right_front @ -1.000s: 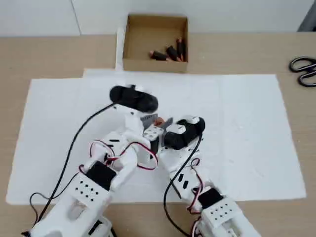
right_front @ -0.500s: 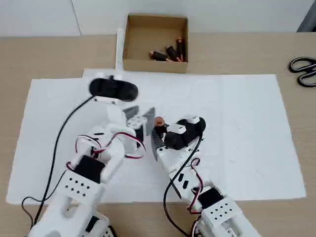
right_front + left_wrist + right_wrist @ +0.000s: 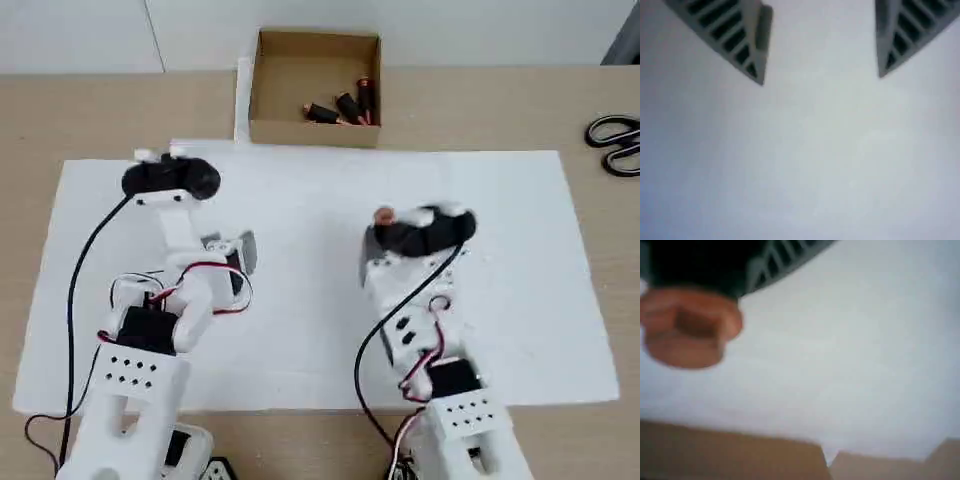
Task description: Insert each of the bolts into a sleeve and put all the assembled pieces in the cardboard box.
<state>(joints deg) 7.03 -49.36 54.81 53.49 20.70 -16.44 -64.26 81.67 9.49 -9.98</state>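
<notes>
My right gripper (image 3: 381,228) hangs over the middle of the white sheet, shut on an assembled piece: a black sleeve (image 3: 687,262) with the orange bolt head (image 3: 687,327) sticking out of it. From above, that bolt head (image 3: 383,215) points toward the cardboard box (image 3: 262,85) at the table's far side. Several assembled pieces (image 3: 345,105) lie in the box. My left gripper (image 3: 228,255) is over the left part of the sheet. In its own view the left gripper (image 3: 820,77) stands open, with bare sheet between the fingers (image 3: 747,50).
A white sheet (image 3: 520,250) covers most of the table. Scissors (image 3: 615,140) lie at the far right edge on the bare wood. The box's cardboard wall (image 3: 730,455) appears close ahead in the right wrist view.
The two grippers, together at the sheet's middle a second ago, have parted. The left arm swung back to the left, open. The right arm moved right and toward the box with the assembled piece.
</notes>
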